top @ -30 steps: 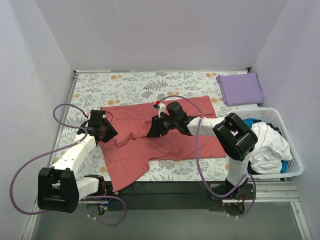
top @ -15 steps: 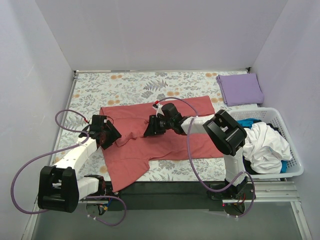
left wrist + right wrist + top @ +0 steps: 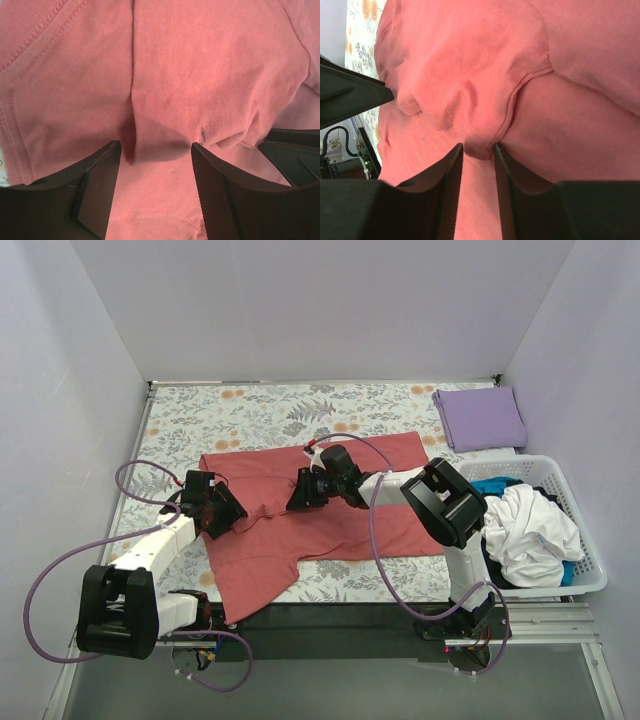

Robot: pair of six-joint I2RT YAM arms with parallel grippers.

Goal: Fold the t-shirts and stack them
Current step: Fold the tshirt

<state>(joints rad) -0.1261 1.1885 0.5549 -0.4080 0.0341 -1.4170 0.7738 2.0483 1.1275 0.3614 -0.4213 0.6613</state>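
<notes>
Cut off in both wrist views: salmon-red soft cotton t-shirt (image 3: 200, 75), outline and sleeves beyond telling there

Cropped by the bottom edge: black fingers (image 3: 95, 195) of the left gripper (image 3: 156, 150), likewise those of the right gripper (image 3: 478, 150)

Unclear whether pinched or merely straddled: small hemmed fold (image 3: 480, 142) at the right gripper's narrow gap

Buried under a crumpled white garment (image 3: 535, 530) in the white slatted plastic basket (image 3: 590, 575): blue cloth (image 3: 492, 484), only a scrap showing

Bright even light from above, soft faint shadows, top view sharp, wrist views crisp at centre, left claw fingers (image 3: 95, 200) dark, underexposed up close
</notes>
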